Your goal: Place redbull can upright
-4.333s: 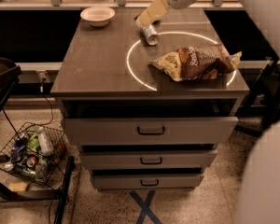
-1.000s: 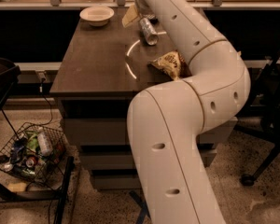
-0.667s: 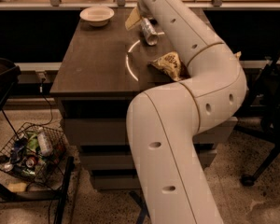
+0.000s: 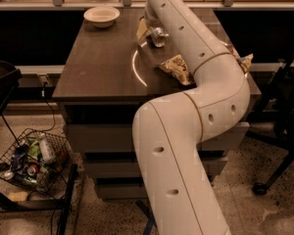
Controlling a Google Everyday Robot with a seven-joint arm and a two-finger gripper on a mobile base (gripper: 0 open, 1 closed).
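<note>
In the camera view, the arm (image 4: 186, 131) sweeps up from the foreground and reaches over the table (image 4: 98, 62), hiding much of its right half. The end effector (image 4: 148, 30) sits at the far side, right against the can (image 4: 159, 36), which lies just inside the white ring (image 4: 135, 67) and seems tilted, its shiny end turned toward the camera. Whether the end effector is spread or pinching the can cannot be told; the wrist covers the contact. To do this step well, I judge the fingers should close firmly round the can before any lift. It should then be lifted clear of the bag (image 4: 178, 67) nearby. The bowl (image 4: 102, 15) stands well apart.
</note>
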